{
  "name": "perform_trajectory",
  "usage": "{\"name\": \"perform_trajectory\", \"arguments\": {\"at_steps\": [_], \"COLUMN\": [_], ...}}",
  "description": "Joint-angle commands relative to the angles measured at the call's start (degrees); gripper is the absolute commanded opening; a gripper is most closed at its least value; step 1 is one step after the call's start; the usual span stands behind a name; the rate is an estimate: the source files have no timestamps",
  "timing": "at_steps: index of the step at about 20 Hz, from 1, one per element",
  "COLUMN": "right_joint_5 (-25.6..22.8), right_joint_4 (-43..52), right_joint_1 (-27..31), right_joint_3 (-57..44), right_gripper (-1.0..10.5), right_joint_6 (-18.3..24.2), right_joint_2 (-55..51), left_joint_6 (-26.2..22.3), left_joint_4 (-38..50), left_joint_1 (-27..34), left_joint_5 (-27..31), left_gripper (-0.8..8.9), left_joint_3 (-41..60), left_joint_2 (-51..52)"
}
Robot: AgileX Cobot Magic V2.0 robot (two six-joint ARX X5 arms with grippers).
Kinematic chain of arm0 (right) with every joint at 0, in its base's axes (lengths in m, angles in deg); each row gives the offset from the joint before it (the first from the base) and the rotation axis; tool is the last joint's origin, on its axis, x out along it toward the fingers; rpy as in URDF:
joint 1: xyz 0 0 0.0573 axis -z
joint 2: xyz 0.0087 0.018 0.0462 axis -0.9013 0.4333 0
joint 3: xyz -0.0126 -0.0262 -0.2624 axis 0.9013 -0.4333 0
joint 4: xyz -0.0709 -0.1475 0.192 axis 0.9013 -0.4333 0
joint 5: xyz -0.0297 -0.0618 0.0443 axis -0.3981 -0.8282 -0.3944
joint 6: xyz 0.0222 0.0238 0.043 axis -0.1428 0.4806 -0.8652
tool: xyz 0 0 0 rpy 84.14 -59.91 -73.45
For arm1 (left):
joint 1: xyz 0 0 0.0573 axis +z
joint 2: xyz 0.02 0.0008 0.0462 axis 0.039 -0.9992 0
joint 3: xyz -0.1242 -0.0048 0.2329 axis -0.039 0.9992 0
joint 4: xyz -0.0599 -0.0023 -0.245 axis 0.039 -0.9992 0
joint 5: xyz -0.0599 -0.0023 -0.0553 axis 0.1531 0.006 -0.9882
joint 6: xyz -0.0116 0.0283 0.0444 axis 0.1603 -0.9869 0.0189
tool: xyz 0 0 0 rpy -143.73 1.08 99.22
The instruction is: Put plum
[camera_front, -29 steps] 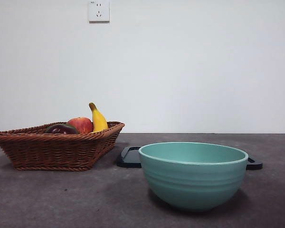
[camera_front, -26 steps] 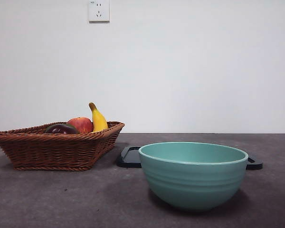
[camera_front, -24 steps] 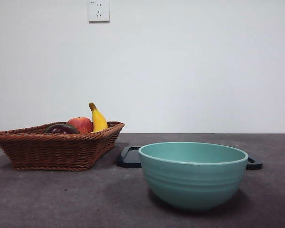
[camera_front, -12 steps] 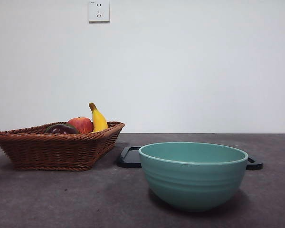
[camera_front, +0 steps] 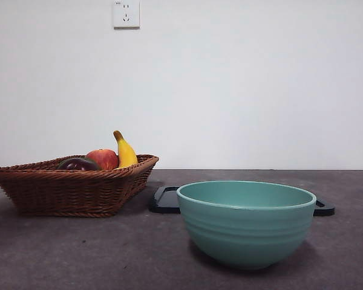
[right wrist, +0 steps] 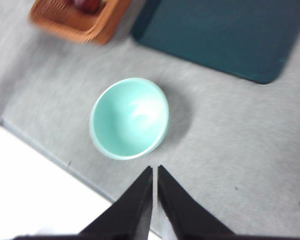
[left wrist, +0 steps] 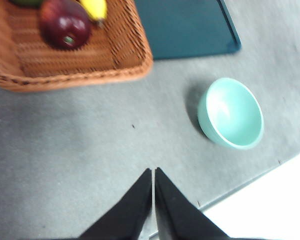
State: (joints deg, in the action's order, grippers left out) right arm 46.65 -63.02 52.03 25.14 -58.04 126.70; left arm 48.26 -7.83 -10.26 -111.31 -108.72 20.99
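The plum (camera_front: 77, 164) is dark purple-maroon and glossy. It lies in the wicker basket (camera_front: 72, 190) at the left, in front of a red apple (camera_front: 103, 158) and a banana (camera_front: 124, 151). In the left wrist view the plum (left wrist: 65, 29) lies in the basket (left wrist: 90, 72) beside the banana (left wrist: 95, 7). My left gripper (left wrist: 153, 172) is shut and empty, high over bare table on the near side of the basket. My right gripper (right wrist: 155, 170) is shut and empty too, high above the table by the teal bowl (right wrist: 129, 118). Neither gripper shows in the front view.
The teal bowl (camera_front: 246, 222) stands empty at the front right. Behind it lies a flat dark tray (camera_front: 164, 200), which the wrist views show as a dark teal tray (left wrist: 190, 27). A green fruit (left wrist: 25, 2) peeks at the basket's far side. The table's edge (left wrist: 230, 192) runs near the bowl.
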Motion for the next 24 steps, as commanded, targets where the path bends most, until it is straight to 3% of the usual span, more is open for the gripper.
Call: {"name": "perform_trajectory", "arguments": {"at_steps": [1, 3, 5, 9, 11, 17, 24], "right_joint_5": [0.0, 0.0, 0.0, 0.0, 0.0, 0.0, 0.0], "right_joint_4": [0.2, 0.2, 0.2, 0.2, 0.2, 0.2, 0.2], "right_joint_1": [-1.7, -2.2, -2.2, -2.2, -2.2, -2.2, -2.2], "right_joint_3": [1.1, 1.1, 1.1, 1.1, 1.1, 1.1, 1.1], "right_gripper": [0.1, 0.1, 0.2, 3.6, 4.0, 4.0, 4.0], "right_joint_6": [1.4, 1.4, 1.2, 0.7, 0.7, 0.7, 0.5], "right_joint_2": [0.4, 0.4, 0.4, 0.4, 0.4, 0.4, 0.4], "left_joint_6": [-1.6, -1.6, -1.6, -1.5, -1.6, -1.5, -1.7], "left_joint_4": [0.0, -0.3, -0.3, -0.3, -0.2, 3.2, 8.0], "left_joint_1": [-0.5, -0.6, -0.6, -0.6, -0.6, -1.3, -5.5], "left_joint_5": [-0.2, -0.2, -0.2, -0.2, -0.2, 1.0, 11.0], "left_gripper": [0.09, 0.10, 0.95, 3.88, 4.42, 4.42, 4.41], "left_joint_3": [-1.2, -1.2, -1.2, -1.2, -1.2, -1.3, -10.2], "left_joint_2": [-0.4, -0.4, -0.4, -0.4, -0.4, -3.0, -17.9]}}
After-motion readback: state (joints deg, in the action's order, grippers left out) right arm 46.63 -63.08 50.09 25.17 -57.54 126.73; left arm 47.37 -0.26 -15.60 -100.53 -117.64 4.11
